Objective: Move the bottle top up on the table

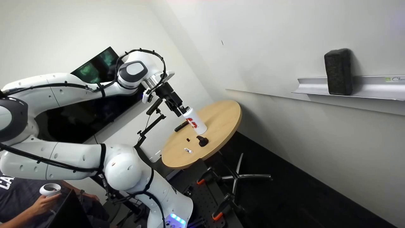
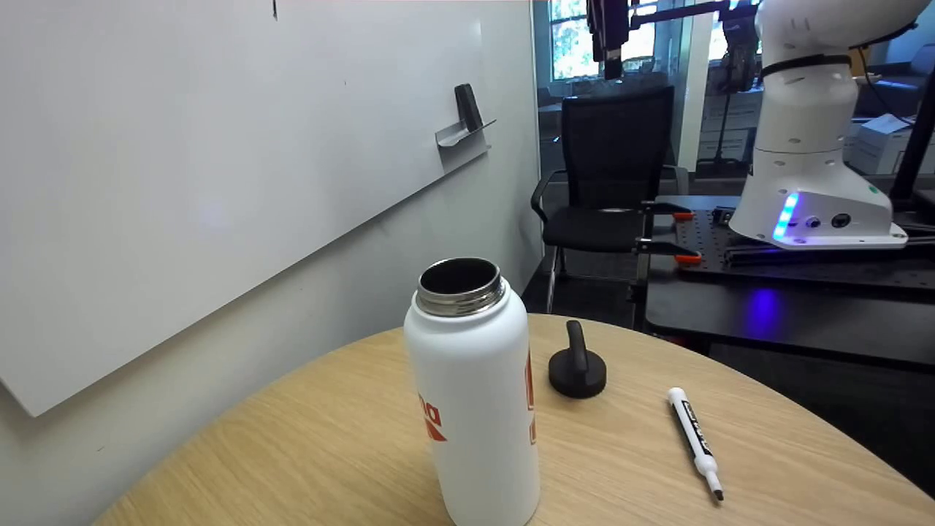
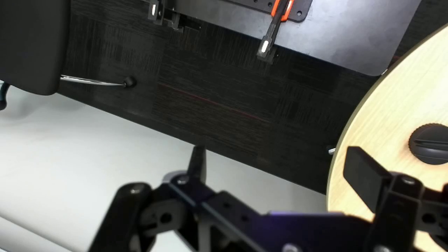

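The bottle top, a black lid with a raised loop handle [image 1: 202, 141], lies on the round light-wood table [image 1: 226, 122]. It also shows in an exterior view [image 2: 577, 371] and at the right edge of the wrist view [image 3: 431, 144]. The white bottle with red print [image 2: 475, 409] stands upright and uncapped beside it, also seen in an exterior view [image 1: 195, 122]. My gripper [image 3: 276, 150] is open with nothing between its fingers. It hangs high, beyond the table's rim and to the lid's left in the wrist view. It shows small in both exterior views [image 1: 181, 111] [image 2: 612, 64].
A white marker [image 2: 694, 442] lies near the lid. A dark bar [image 1: 181, 126] and a small dark piece [image 1: 188, 139] are also on the table. A whiteboard wall with a tray and eraser [image 1: 338, 72] runs alongside. A chair [image 2: 617, 153] and the clamped black base table [image 2: 789, 314] stand nearby.
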Controlling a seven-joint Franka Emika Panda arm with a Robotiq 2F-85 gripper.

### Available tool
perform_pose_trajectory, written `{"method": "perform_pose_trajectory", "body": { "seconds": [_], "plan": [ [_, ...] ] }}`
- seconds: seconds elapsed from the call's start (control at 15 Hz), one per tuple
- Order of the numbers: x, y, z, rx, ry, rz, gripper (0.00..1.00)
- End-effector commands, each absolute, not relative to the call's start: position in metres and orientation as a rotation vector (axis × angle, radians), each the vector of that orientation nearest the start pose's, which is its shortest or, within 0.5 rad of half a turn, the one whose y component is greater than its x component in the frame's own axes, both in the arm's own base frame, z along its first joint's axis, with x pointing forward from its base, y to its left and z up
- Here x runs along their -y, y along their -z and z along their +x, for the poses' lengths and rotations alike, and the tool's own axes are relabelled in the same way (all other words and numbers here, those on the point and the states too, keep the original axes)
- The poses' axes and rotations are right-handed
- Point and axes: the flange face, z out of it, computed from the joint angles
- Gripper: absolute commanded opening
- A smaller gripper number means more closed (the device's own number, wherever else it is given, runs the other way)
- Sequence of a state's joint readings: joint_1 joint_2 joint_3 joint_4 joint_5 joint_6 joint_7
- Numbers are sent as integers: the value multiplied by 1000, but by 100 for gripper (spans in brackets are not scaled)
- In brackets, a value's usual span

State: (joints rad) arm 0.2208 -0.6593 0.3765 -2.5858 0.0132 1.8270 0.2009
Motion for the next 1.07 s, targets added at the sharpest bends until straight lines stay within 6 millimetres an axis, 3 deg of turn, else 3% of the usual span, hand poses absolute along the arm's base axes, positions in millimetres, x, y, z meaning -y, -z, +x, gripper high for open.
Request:
{"method": "perform_pose_trajectory", "body": {
  "seconds": [0.0, 0.27, 0.6, 0.73, 0.8, 1.0],
  "plan": [
    [-200, -447, 284, 553, -82, -3360, 100],
    [-252, -431, 276, 963, -33, -3240, 100],
    [-318, -405, 255, 1329, 151, -2999, 100],
    [-326, -405, 256, 1437, 212, -2881, 100],
    [-321, -405, 250, 1359, 193, -2978, 100],
    [-325, -401, 253, 1424, 200, -2919, 100]
  ]
}}
